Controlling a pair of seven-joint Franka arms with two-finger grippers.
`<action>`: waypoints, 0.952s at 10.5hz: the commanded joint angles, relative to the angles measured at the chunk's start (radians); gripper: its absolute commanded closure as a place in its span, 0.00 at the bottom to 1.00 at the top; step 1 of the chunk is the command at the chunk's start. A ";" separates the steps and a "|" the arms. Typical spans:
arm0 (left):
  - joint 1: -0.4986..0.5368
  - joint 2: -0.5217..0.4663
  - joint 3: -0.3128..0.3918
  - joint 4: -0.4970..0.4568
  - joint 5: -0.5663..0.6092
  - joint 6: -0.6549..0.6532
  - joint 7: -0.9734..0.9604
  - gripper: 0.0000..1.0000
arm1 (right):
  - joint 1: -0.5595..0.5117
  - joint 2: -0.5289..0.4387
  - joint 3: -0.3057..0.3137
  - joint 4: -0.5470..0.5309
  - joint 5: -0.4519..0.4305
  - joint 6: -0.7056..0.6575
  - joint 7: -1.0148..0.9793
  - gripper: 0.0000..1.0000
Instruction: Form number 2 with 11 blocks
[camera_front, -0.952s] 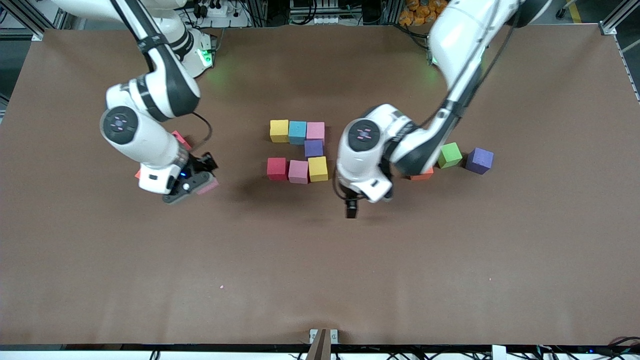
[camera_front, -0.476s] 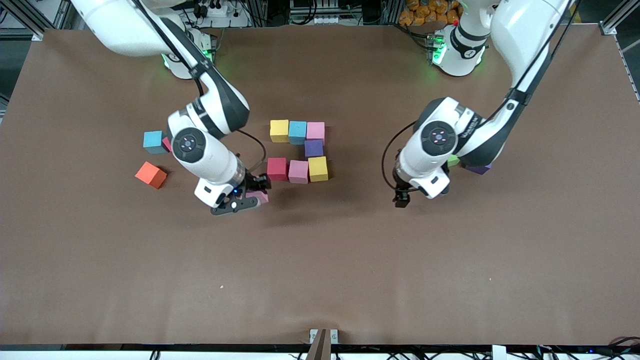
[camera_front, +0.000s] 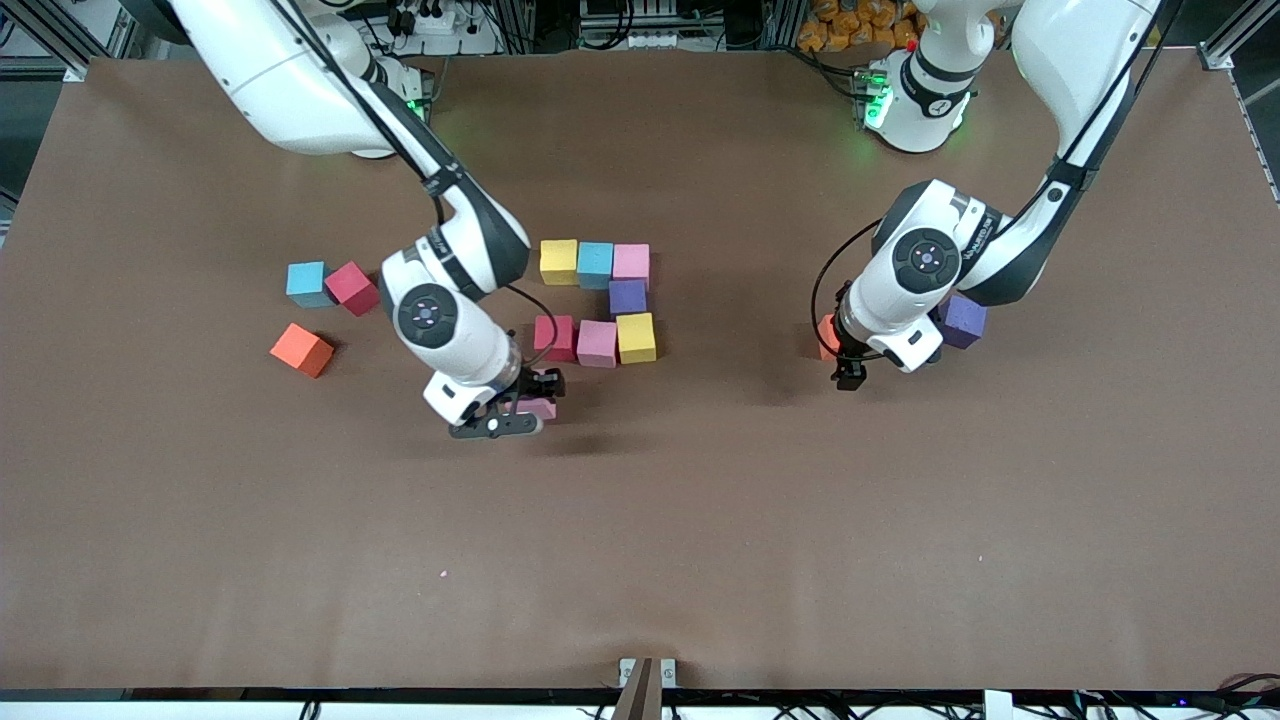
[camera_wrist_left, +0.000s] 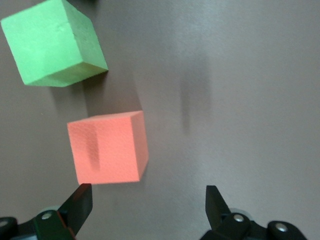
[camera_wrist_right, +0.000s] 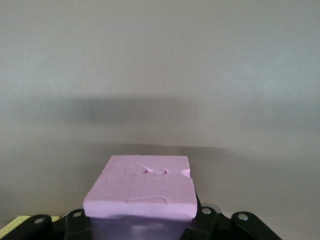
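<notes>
A partial number 2 lies mid-table: yellow (camera_front: 558, 261), blue (camera_front: 595, 264) and pink (camera_front: 631, 264) blocks in a row, a purple block (camera_front: 627, 297) under the pink one, then red (camera_front: 553, 336), pink (camera_front: 597, 343) and yellow (camera_front: 636, 337). My right gripper (camera_front: 520, 402) is shut on a pink block (camera_front: 541, 407), low over the table next to the red block; the pink block is at the bottom of the right wrist view (camera_wrist_right: 142, 187). My left gripper (camera_front: 850, 376) is open and empty beside an orange block (camera_front: 826, 336). The left wrist view shows that orange block (camera_wrist_left: 107, 147) just ahead of one finger (camera_wrist_left: 80, 200), and a green block (camera_wrist_left: 52, 42).
A purple block (camera_front: 965, 318) lies by the left arm's wrist. At the right arm's end lie loose blue (camera_front: 305, 283), red (camera_front: 352, 288) and orange (camera_front: 301, 349) blocks. The brown table (camera_front: 640, 540) is bare nearer the camera.
The right arm carried the pink block from its end of the table to beside the figure's red block. The left arm swung away from the figure to the orange block.
</notes>
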 joint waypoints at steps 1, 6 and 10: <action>0.049 -0.047 -0.015 -0.029 0.001 0.021 0.053 0.00 | 0.057 0.037 -0.037 0.035 -0.025 -0.004 0.072 0.77; 0.135 -0.041 -0.008 0.060 0.009 0.012 0.448 0.00 | 0.066 0.062 -0.039 0.020 -0.026 -0.004 0.074 0.77; 0.189 -0.022 -0.003 0.098 0.010 0.005 0.871 0.00 | 0.083 0.081 -0.039 0.022 -0.025 -0.004 0.083 0.77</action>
